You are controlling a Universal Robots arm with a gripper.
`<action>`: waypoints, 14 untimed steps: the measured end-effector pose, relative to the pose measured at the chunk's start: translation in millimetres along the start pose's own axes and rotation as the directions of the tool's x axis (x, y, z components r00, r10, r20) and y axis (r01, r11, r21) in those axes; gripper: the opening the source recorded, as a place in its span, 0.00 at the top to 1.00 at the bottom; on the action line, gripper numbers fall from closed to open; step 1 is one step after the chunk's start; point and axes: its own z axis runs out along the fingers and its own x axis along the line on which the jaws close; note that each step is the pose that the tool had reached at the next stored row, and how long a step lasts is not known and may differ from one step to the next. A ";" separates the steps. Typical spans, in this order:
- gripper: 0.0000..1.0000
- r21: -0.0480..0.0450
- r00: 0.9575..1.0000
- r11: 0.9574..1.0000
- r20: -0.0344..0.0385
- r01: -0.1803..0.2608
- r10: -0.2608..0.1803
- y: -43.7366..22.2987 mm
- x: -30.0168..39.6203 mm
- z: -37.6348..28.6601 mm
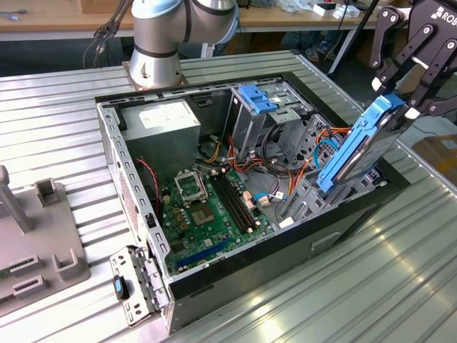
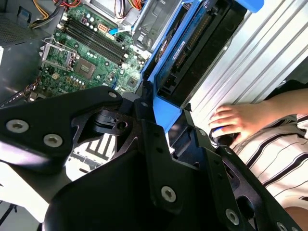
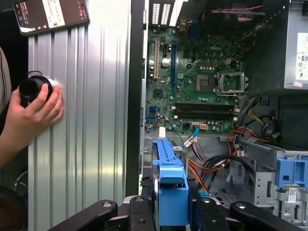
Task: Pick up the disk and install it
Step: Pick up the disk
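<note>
Ribbed metal table (image 1: 400, 286) carries everything. Nearest in the exterior view, a grey fixture (image 1: 36, 243) sits at the exterior view's left, and just beside it an open computer case (image 1: 271, 261) lies on its side. Inside the case the green motherboard (image 1: 207, 214) comes first. Behind it is the grey power supply (image 1: 161, 125), and toward the exterior view's right stands a metal drive cage (image 1: 285, 128) topped by a light blue latch piece (image 1: 258, 98). Loose cables (image 1: 325, 139) spill between the cage and the board.

The gripper (image 1: 401, 96) hangs above the case's end at the exterior view's right, its fingers drawn in narrow and clamped on the upper end of the disk (image 1: 357, 153). The disk is clear of the table and steeply tilted. Its long axis runs from the fingers down and toward the exterior view's left, and its lower end dips into the case's opening near the cage — nearer to the camera than the latch piece. Whether that lower end touches any metal, I cannot tell.

In the first wrist view a person's hand (image 3: 36, 113) rests on the table outside the case, wrapped around a black round object (image 3: 32, 88) and well apart from the disk. A phone (image 3: 50, 14) lies on the table beyond it. Farthest back in the exterior view stand the arm's base (image 1: 153, 50) and wooden benches (image 1: 57, 18).
</note>
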 end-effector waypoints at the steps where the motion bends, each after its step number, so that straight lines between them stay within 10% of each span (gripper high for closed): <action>1: 0.63 0.000 1.000 1.000 0.000 0.000 0.000 -2.8 0.1 0.0; 14: 0.63 0.000 1.000 1.000 0.000 0.000 0.000 -11.5 -2.6 0.3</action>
